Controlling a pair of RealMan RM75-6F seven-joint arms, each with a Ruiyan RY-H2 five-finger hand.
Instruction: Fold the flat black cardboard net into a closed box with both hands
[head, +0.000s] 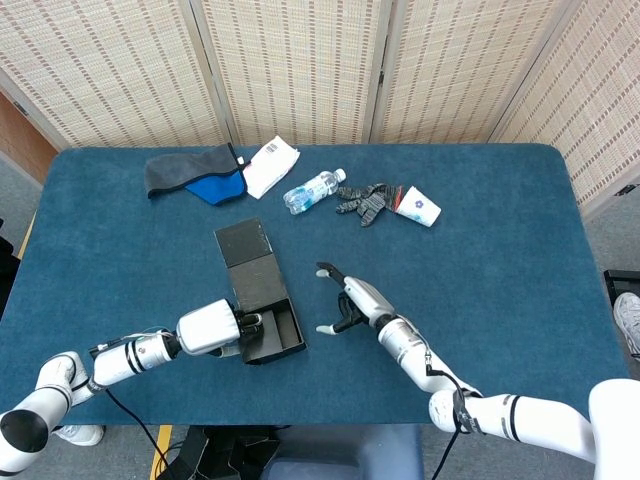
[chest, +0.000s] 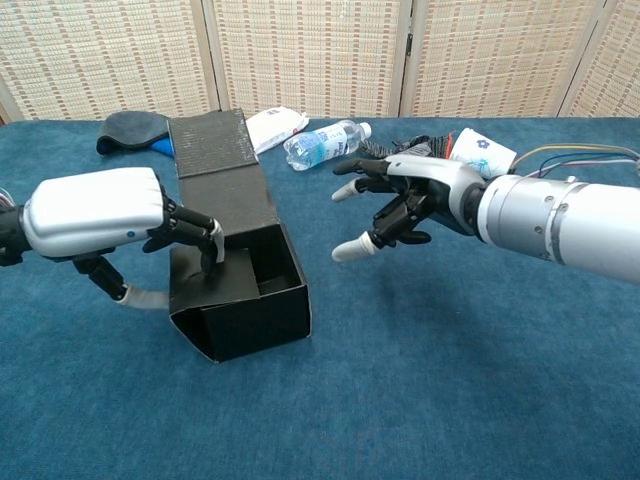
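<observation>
The black cardboard box (chest: 250, 300) stands half folded on the blue table, its top open. Its long lid panel (chest: 210, 150) leans back toward the far side. In the head view the box (head: 270, 330) lies left of centre near the front edge. My left hand (chest: 100, 212) holds the box's left side, with its fingers (chest: 200, 238) pressing a side flap down across the top and the thumb outside along the wall. My right hand (chest: 415, 200) hovers to the right of the box, apart from it, fingers spread and empty. The same right hand (head: 350, 300) shows in the head view.
Along the far side lie a grey and blue cloth (head: 195, 175), a white packet (head: 270, 160), a water bottle (head: 312, 190), dark gloves (head: 365, 200) and a paper cup (head: 417, 207). The table's front edge is close in front of the box.
</observation>
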